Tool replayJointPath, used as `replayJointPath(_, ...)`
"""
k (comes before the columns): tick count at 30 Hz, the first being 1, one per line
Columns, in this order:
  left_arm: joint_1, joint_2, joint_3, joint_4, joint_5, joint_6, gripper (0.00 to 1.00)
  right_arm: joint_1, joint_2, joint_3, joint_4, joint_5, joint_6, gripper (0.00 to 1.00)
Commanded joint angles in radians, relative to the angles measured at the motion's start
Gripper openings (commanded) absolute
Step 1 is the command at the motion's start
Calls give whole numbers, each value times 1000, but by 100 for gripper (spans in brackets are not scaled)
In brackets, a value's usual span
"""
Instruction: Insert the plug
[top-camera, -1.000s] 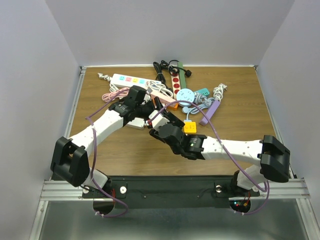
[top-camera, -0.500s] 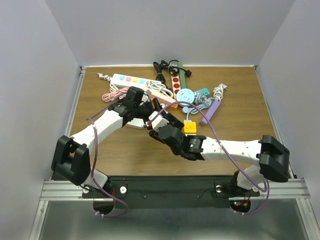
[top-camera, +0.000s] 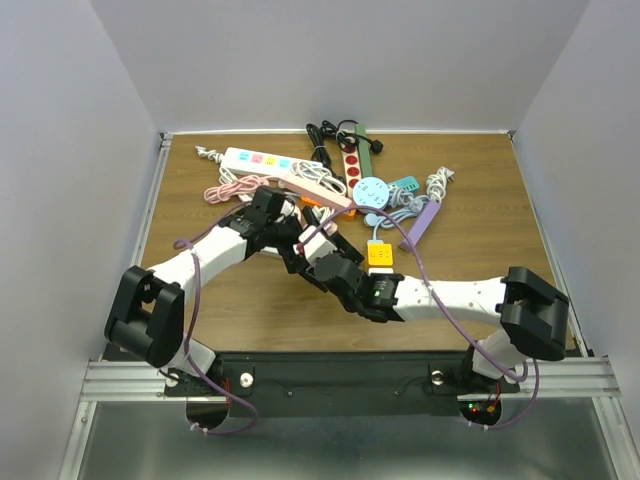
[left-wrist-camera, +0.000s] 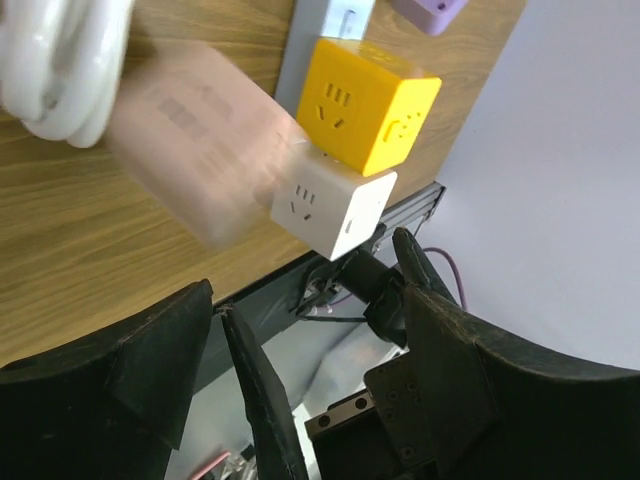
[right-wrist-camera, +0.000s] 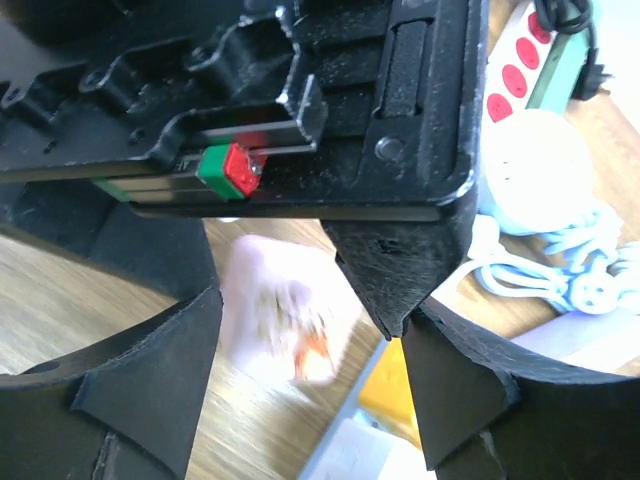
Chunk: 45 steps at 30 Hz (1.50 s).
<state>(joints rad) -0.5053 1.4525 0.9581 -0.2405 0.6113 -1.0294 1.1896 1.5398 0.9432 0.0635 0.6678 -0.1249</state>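
The left fingers (left-wrist-camera: 140, 370) — matte black wedges — stand wide apart, holding nothing. Just past their tips the plug (left-wrist-camera: 195, 140), a pale pink boxy block smeared by blur, overlaps a glossy white cube socket (left-wrist-camera: 335, 205); a yellow cube (left-wrist-camera: 370, 105) sits behind it on the wood-grain surface (left-wrist-camera: 90, 250). The right fingers (right-wrist-camera: 140, 390) gape too, the plug beyond them. The left arm (top-camera: 210, 250) and right arm (top-camera: 450, 295) angle inward, wrists close together.

Noted: left arm (top-camera: 205, 255) and right arm (top-camera: 465, 295) have white links, black joints, purple cables (top-camera: 187, 310) (red-and-green part (right-wrist-camera: 230, 168) on black housing (right-wrist-camera: 330, 90), upper left).
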Motion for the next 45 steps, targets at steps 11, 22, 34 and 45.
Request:
replayJointPath(11, 28, -12, -51, 260, -93, 23, 89, -68, -1, -79, 91, -249, 208, 0)
replayJointPath(22, 13, -57, -53, 325, -317, 347, 88, -99, -185, -208, 55, -491, 493, 66)
replayJointPath(34, -62, -64, -105, 349, -462, 448, 88, -84, -236, -284, 15, -311, 653, 84)
replayJointPath(45, -122, -17, -104, 379, -479, 462, 88, -35, -218, -308, -59, -203, 735, 84)
